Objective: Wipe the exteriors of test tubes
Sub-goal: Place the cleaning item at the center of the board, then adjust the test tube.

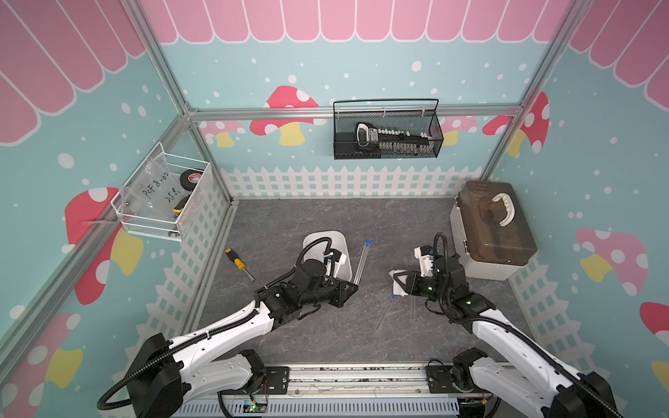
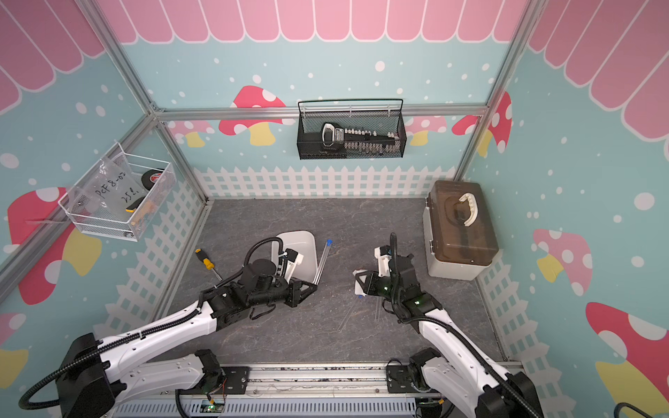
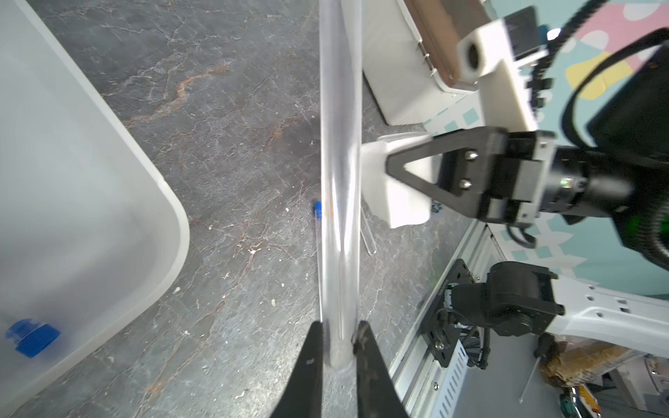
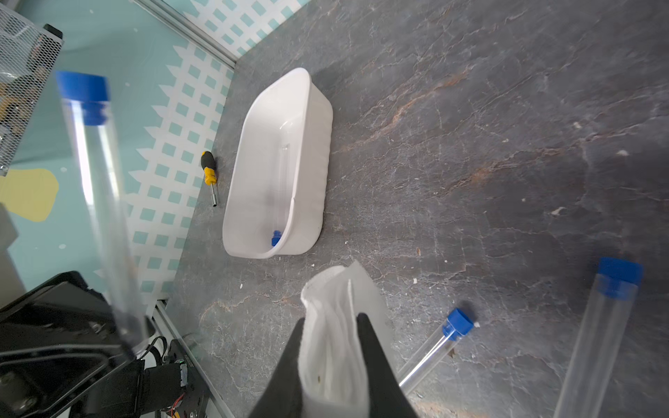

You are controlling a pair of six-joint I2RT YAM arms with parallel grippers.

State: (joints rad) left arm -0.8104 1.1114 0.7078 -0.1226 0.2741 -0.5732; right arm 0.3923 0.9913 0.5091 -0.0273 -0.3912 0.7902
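Observation:
My left gripper (image 3: 338, 336) is shut on the bottom end of a clear test tube (image 3: 340, 181), which slants up past the white tray (image 1: 342, 239) with its blue cap on top; the held tube (image 1: 362, 262) shows in both top views. My right gripper (image 4: 331, 320) is shut on a folded white cloth (image 4: 333, 296), a short way to the right of the held tube and apart from it. Two capped test tubes (image 4: 434, 347) (image 4: 597, 336) lie on the table beside the right gripper. Another test tube (image 4: 282, 188) lies inside the tray.
A yellow-and-black screwdriver (image 1: 237, 262) lies left of the tray. A box with a brown lid (image 1: 492, 224) stands at the right wall. A black mesh basket (image 1: 387, 134) hangs on the back wall, a white wire basket (image 1: 163, 195) on the left.

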